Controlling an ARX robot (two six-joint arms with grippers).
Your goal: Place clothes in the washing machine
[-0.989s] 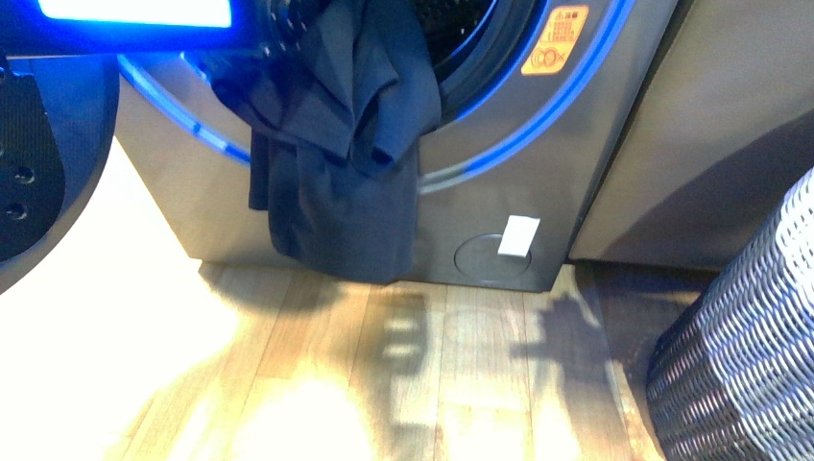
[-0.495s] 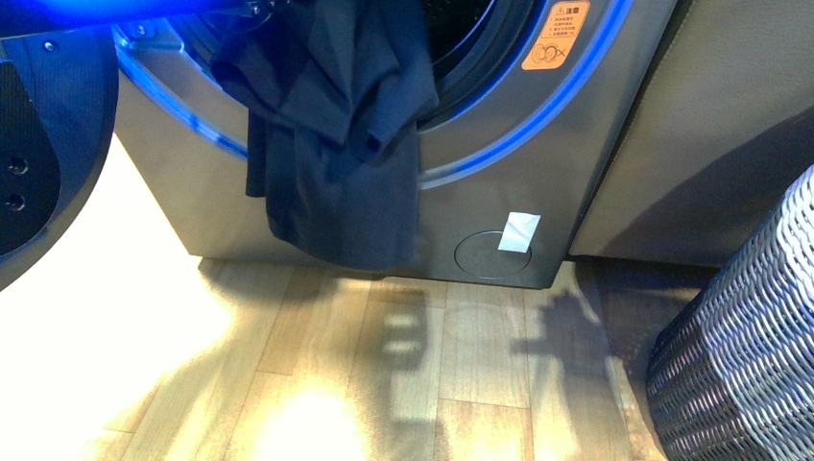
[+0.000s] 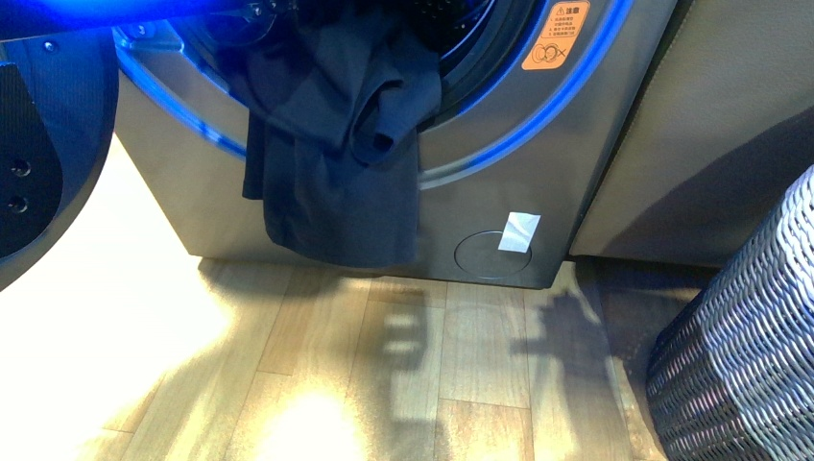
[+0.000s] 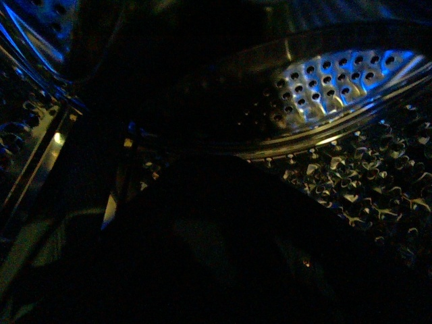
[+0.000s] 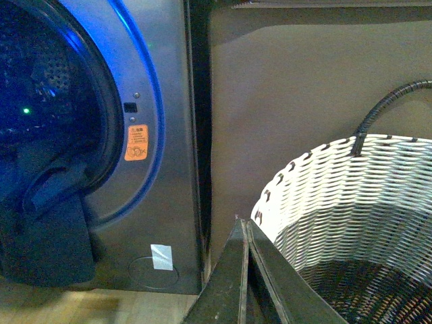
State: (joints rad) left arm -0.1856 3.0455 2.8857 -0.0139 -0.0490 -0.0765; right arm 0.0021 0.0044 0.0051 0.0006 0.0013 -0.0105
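The dark navy clothes (image 3: 336, 144) hang out of the porthole of the silver-grey washing machine (image 3: 499, 163), draped over the gasket and down its front almost to the floor. The open dark door (image 3: 38, 144) stands at the left. The left wrist view is dim. It shows the perforated steel drum (image 4: 337, 74) with dark fabric (image 4: 223, 250) in front. My left gripper is inside the drum, shut on the clothes, its jaws lost in the dark. My right gripper (image 5: 244, 226) is shut and empty, beside the white woven basket (image 5: 337, 196). The clothes also show in the right wrist view (image 5: 47, 236).
An orange warning sticker (image 3: 557, 36) sits on the machine's front beside the porthole. A plain grey-brown unit (image 3: 710, 125) stands right of the machine. The woven basket (image 3: 739, 355) is at the front right on the wooden floor (image 3: 403, 384). Bright glare covers the floor at the left.
The clothes have been drawn further into the porthole and their hanging edge has risen a little. The blue-lit arm at the top left has moved up, mostly out of the picture.
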